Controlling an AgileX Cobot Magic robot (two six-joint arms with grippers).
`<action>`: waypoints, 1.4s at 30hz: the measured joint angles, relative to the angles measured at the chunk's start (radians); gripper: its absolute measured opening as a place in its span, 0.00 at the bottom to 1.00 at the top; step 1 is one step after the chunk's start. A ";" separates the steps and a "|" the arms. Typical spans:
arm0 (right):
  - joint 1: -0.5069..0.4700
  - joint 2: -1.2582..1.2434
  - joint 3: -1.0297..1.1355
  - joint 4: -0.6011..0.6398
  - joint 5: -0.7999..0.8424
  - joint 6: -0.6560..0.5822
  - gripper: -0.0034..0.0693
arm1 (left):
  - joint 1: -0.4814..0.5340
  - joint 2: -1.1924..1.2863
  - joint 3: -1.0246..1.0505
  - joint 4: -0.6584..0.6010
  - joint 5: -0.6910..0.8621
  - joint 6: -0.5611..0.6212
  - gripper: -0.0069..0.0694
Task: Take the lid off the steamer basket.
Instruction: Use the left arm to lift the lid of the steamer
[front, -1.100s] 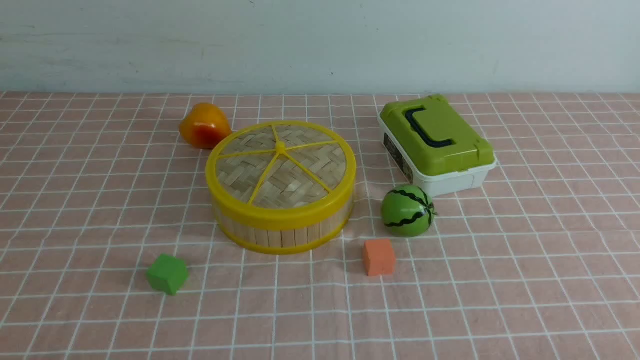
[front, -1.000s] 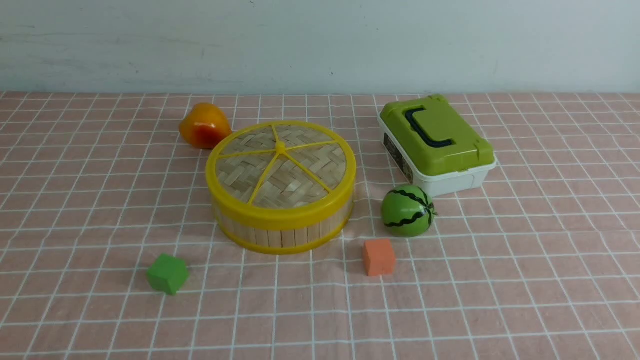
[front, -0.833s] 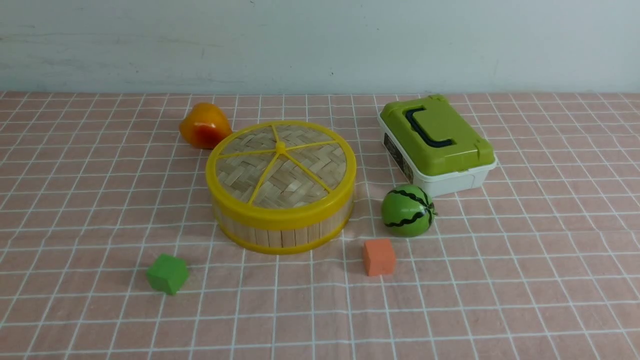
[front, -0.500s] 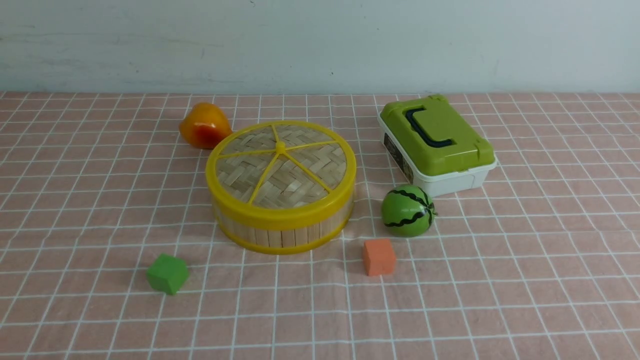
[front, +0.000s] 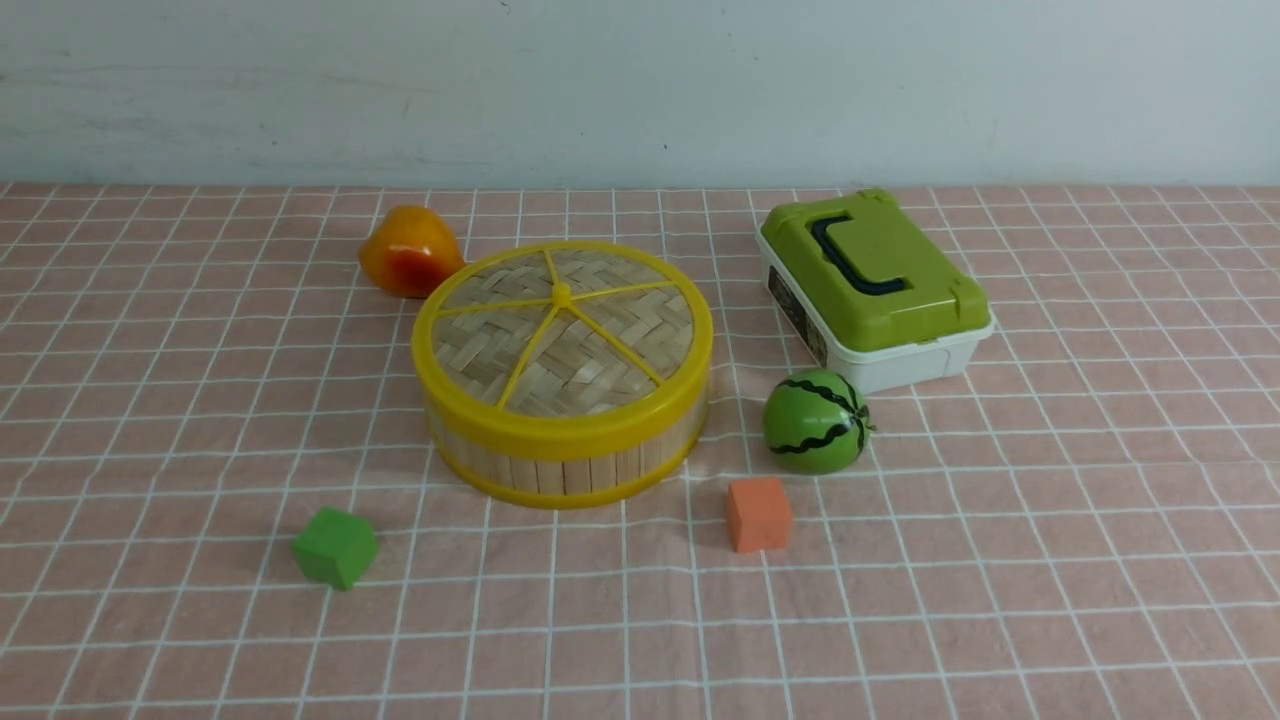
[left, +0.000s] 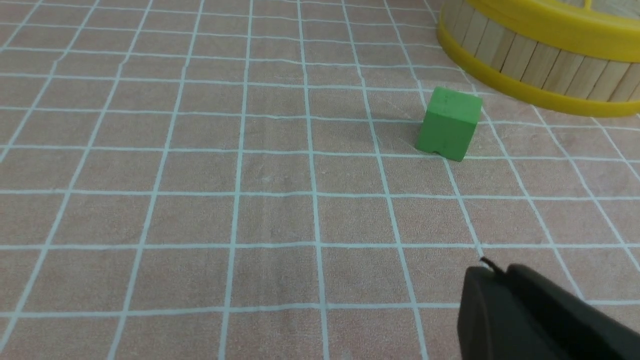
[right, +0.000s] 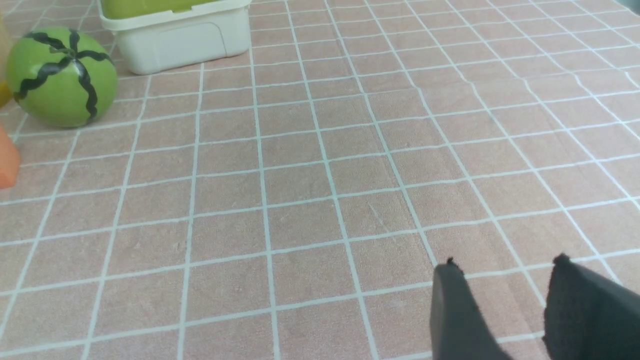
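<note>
The lid (front: 563, 330), a woven bamboo disc with a yellow rim and spokes, sits closed on the steamer basket (front: 560, 465) in the middle of the table. The basket's slatted wall also shows in the left wrist view (left: 540, 65). Neither gripper shows in the front view. My left gripper (left: 492, 272) is shut and empty, low over the cloth, short of the green cube. My right gripper (right: 505, 267) is open and empty over bare cloth, well away from the basket.
A green cube (front: 335, 546) lies front left of the basket and an orange cube (front: 758, 513) front right. A toy watermelon (front: 815, 421), a white box with a green lid (front: 875, 285) and an orange-yellow fruit (front: 408, 251) stand round it.
</note>
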 joint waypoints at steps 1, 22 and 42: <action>0.000 0.000 0.000 0.000 0.000 0.000 0.38 | 0.000 0.000 0.000 -0.001 0.000 0.000 0.13; 0.000 0.000 0.000 0.000 0.000 0.000 0.38 | 0.000 0.000 0.001 -0.221 -0.615 0.000 0.16; 0.000 0.000 0.000 0.000 0.000 0.000 0.38 | 0.000 0.552 -0.734 0.167 -0.113 -0.436 0.07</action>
